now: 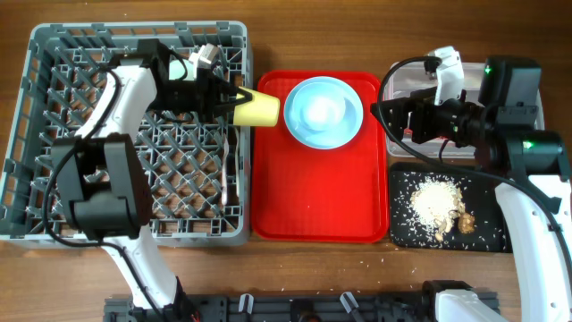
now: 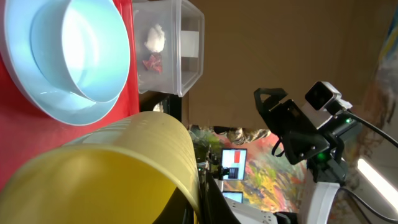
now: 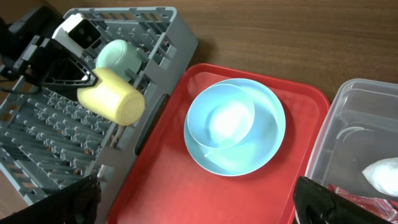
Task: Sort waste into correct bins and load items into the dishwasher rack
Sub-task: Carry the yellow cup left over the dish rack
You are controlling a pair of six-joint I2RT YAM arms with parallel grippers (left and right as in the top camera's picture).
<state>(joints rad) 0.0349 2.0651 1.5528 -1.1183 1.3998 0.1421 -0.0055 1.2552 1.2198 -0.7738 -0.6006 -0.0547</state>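
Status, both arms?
Left gripper shut on yellow cup, at rack edge. Right gripper open, empty, by clear tub. Bowl, plate on red tray.

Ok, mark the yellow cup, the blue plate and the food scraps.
yellow cup point(image 1: 261, 108), overhead view, its side wall.
blue plate point(image 1: 354, 125), overhead view, bare right rim.
food scraps point(image 1: 435, 199), overhead view, middle of the whitish heap.

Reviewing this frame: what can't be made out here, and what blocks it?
Left wrist: the yellow cup fills the foreground, hiding how the left gripper holds it.
Overhead: the right arm covers most of the clear tub, hiding its contents.
Right wrist: the frame edge cuts off the clear tub and napkin.
Overhead: the white utensil in the dishwasher rack is too thin to tell fork from spoon.
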